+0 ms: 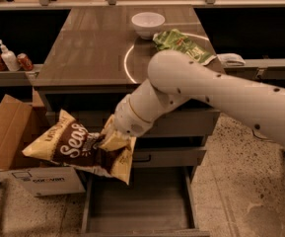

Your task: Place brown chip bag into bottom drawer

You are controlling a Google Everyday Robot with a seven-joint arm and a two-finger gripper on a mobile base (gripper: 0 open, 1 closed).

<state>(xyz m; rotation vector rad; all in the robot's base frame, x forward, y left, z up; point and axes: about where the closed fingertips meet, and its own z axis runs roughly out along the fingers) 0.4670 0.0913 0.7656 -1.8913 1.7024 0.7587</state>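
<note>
Brown chip bag [75,149], crinkled dark foil with tan-yellow ends and white script lettering, hangs in the air in front of the grey cabinet. It is level with the middle drawer front and above the left edge of the open grey wood-grain bottom drawer [142,204]. It touches neither the drawer floor nor the open cardboard box [6,132] to its left.

The white arm's hand [97,141] is clamped on the bag right of its middle, and the foil bunches and folds where the fingers bite.

I judge the bag light and soft: thin, slick film puffed with air, the contents brittle. A pinch on the film holds it well enough. A harder squeeze would crush the chips, and the smooth foil could slide out of a loose grip. The flat seam at either end, or a gathered fold like the present one, looks the safest hold.

Its long axis lies nearly level, running left to right and dipping slightly toward the right end. The printed face is turned to the camera. The left tan end juts past the cabinet's side toward the box, while the right end sags over the drawer opening.

On the desk [83,58] a green chip bag [181,44] and a white bowl [148,22] lie well apart from all this.
</note>
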